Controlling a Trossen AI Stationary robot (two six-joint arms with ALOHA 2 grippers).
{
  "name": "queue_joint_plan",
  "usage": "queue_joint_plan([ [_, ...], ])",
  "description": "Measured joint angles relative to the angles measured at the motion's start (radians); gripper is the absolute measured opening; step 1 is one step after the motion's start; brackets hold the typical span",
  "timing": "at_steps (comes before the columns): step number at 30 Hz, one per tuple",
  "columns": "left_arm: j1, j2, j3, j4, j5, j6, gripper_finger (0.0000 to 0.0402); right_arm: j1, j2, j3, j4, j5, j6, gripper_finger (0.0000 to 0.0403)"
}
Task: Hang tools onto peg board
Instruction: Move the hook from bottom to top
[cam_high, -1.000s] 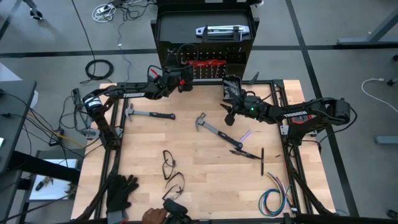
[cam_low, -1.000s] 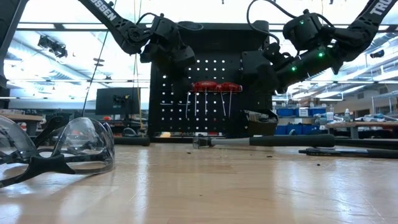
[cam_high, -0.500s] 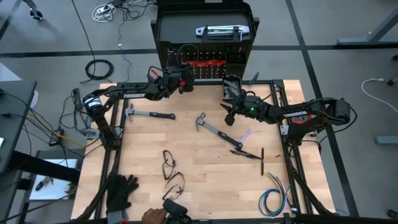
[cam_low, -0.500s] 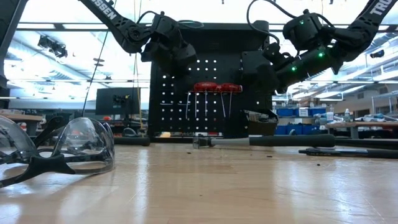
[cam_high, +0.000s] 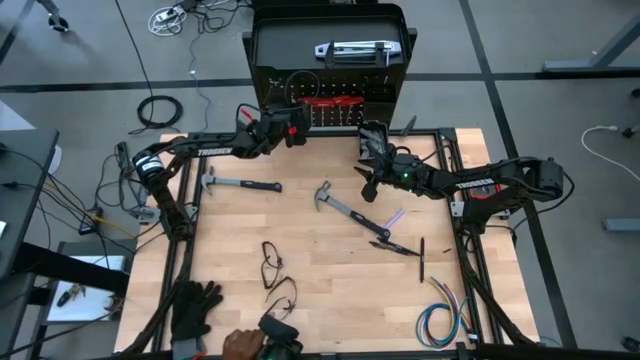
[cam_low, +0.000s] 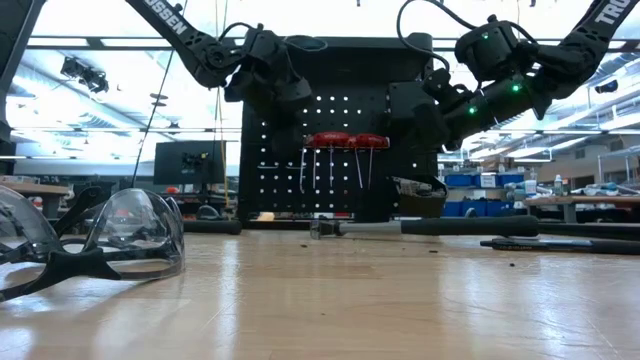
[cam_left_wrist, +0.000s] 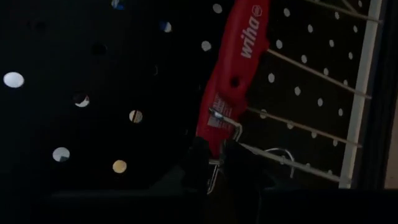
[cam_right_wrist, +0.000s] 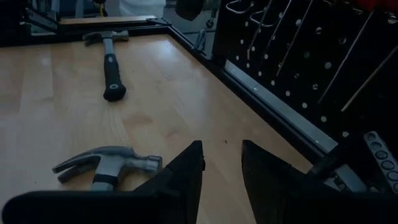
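Left gripper: up at the peg board, fingers nearly together, around the end of a red tool handle, beside a red-handled tool already hanging.
Right gripper: hovers low over the desk, fingers apart, empty.
Hammers: one just ahead of the right gripper, one farther off. Likely stiff, head-heavy; steel slippery. Best gripped on the black handle.
Nearby: safety glasses, gloves, wire bundle, well apart from the right gripper. Board hooks crowd close to the left gripper.
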Motion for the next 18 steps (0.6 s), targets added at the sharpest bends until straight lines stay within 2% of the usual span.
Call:
queue_joint_plan([
  [4,0.004,0.000,0.000,-0.002,0.006,0.051,0.0054,0.000,0.000,0.000,0.008,-0.006,-0.001,0.0119],
  [13,0.018,-0.002,0.000,-0.021,0.055,0.057,0.0053,-0.006,0.000,0.000,0.016,-0.016,-0.014,0.0119],
  [18,0.025,-0.002,0.000,-0.024,0.071,0.059,0.0036,-0.006,0.000,0.000,0.022,-0.016,-0.015,0.0119],
])
